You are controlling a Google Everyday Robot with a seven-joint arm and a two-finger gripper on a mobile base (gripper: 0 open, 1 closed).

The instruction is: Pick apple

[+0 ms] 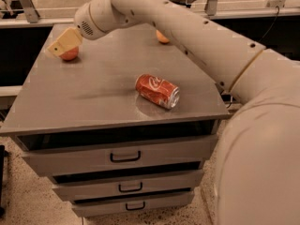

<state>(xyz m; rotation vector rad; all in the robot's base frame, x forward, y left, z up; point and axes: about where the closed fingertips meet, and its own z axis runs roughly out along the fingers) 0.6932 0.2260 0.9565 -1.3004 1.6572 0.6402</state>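
Because the apple (pixel 71 56) is sitting far off at the back left corner of the grey tabletop (pixel 89 95), the big white arm (pixel 187 29) is stretching all the way across to get there. The gripper (pixel 62 44) is hanging right at the apple and covering its top and left side, so only the lower right part of the fruit is showing. It is leaning down at a slant, probably so it can come at the round apple from above and a little from the side. I cannot tell if the gripper is open or closed, because its tan end is looking like one solid block. I also cannot tell if it is touching the apple or only hovering close.

The apple is looking like it is resting on the tabletop near the edge, so a bump could be sending it rolling off. I am guessing the grabbing step is going on and the lifting is not yet done.

The orange (pixel 162 37) is peeking out from behind the arm at the back, well apart from the apple, so it is not getting in the way. The red can (pixel 157 91) is lying on its side near the front, also well apart.
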